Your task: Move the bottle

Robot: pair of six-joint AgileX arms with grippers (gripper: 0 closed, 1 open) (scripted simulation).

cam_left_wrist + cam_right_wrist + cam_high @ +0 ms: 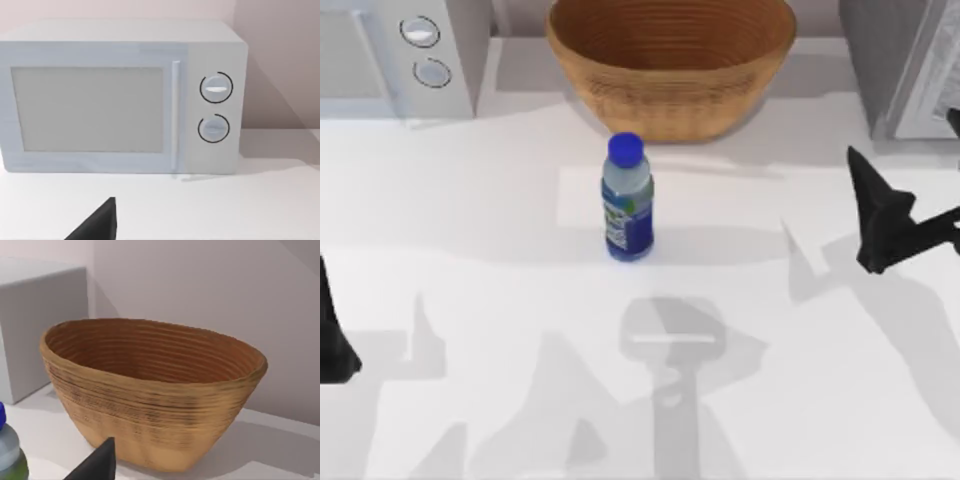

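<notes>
Low at the left edge of the top view, left claw (332, 340), a dark tapered shape hanging over the desk, parked; cannot tell how its fingers stand. At the right edge, right claw (880, 215), black and angular, tilted inward toward the middle, well apart from everything; fingers likewise impossible to judge.

On the smooth white desk (470, 250), crossed by soft grey shadows. Near the middle, standing upright, the small clear plastic bottle (627, 200) with bright blue screw cap and blue label marked green and white, held by nothing. In the right wrist view, at the frame's edge, a sliver of that bottle (7, 452).

Just behind the bottle, apart from it, a round woven wicker basket (670, 100), tan, ribbed in horizontal coils, flaring to a wide rim. At the far left, a pale boxy microwave (120, 95) with frosted door, slim vertical handle and two round dials. At the far right, a grey boxy appliance (910, 70). Beyond, a plain pale pinkish wall (200, 285).
</notes>
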